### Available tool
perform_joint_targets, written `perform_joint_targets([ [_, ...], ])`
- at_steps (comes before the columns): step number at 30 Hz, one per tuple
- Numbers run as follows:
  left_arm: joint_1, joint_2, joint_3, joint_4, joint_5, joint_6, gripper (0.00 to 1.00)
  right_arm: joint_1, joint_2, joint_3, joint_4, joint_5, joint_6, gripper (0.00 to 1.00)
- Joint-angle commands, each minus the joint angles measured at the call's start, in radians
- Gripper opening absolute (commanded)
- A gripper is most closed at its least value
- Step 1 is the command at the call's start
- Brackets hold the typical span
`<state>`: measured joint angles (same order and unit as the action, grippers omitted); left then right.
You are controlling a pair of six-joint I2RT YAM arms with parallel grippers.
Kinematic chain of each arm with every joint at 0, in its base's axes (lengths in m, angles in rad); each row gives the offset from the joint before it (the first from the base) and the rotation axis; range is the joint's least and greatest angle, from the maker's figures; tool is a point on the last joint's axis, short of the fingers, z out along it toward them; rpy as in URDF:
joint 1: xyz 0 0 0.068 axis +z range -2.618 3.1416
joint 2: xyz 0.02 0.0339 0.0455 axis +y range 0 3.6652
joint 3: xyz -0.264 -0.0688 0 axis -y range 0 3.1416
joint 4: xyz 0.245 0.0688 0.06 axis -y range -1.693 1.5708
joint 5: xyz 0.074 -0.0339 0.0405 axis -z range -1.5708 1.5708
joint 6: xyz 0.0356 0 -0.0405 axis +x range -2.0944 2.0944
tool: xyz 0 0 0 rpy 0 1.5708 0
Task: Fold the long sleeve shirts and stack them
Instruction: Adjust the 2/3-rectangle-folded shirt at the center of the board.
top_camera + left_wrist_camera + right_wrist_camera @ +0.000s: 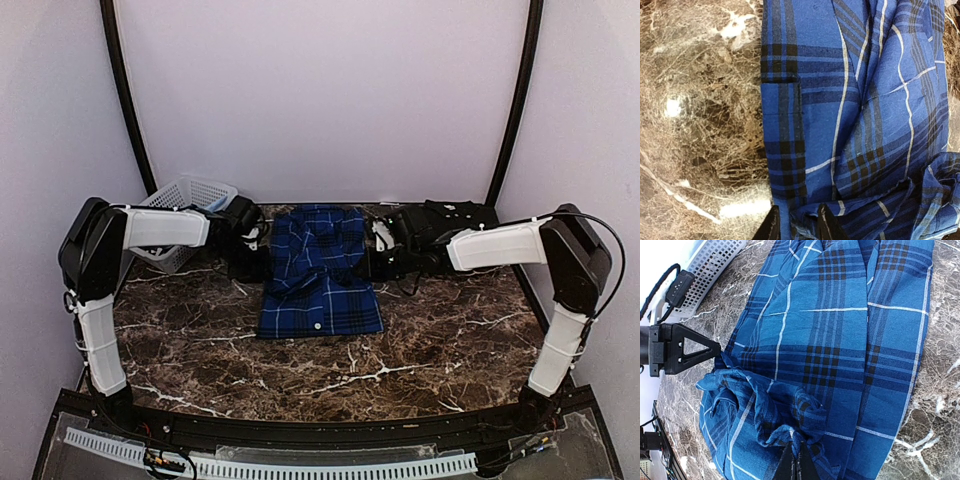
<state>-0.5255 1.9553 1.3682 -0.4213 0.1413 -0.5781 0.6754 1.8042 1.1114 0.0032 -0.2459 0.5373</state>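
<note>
1. At table centre lies the plaid shirt (320, 272); the black shirt (452, 220) is folded flat at its 2 o'clock.
2. Risk: the left gripper (799, 226), at the shirt's 9 o'clock edge, straddles only a thin hem; a lift could slip it free.
3. Its jaws stand partly apart around cloth; whether they pinch, I cannot tell.
4. At 3 o'clock the right gripper (796, 462) is closed on a bunched fold; uneven pulls would skew the shirt.

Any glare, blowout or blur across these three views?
Left wrist: bright glare patches on the marble table, plaid shirt sharp. Right wrist: basket and the corner past it blown out white, weave crisp. Top external: even, soft light, but the black shirt shows almost no detail.
</note>
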Motion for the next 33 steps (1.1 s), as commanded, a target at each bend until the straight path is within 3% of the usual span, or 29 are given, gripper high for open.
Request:
perform_joint_targets([
  [1,-0.012,0.012,0.031,-0.035,-0.005,0.011,0.25,0.009,0.005,-0.003,0.023,0.006,0.008,0.0],
  [7,-0.019,0.027,0.04,-0.034,-0.006,0.003,0.19,0.008,0.0,-0.006,0.021,0.006,0.004,0.0],
  [13,-0.033,0.017,0.066,-0.059,-0.014,0.0,0.01,0.01,-0.02,-0.019,0.019,0.003,0.001,0.0],
  [19,-0.084,-0.119,0.014,-0.066,-0.011,-0.046,0.0,0.031,-0.122,-0.077,0.0,0.001,-0.003,0.0],
  [27,-0.261,-0.391,-0.272,-0.029,0.014,-0.203,0.0,0.157,-0.405,-0.308,-0.064,0.018,0.047,0.0],
  [33,-0.439,-0.559,-0.583,0.041,0.064,-0.377,0.0,0.348,-0.582,-0.532,-0.058,0.032,0.172,0.0],
])
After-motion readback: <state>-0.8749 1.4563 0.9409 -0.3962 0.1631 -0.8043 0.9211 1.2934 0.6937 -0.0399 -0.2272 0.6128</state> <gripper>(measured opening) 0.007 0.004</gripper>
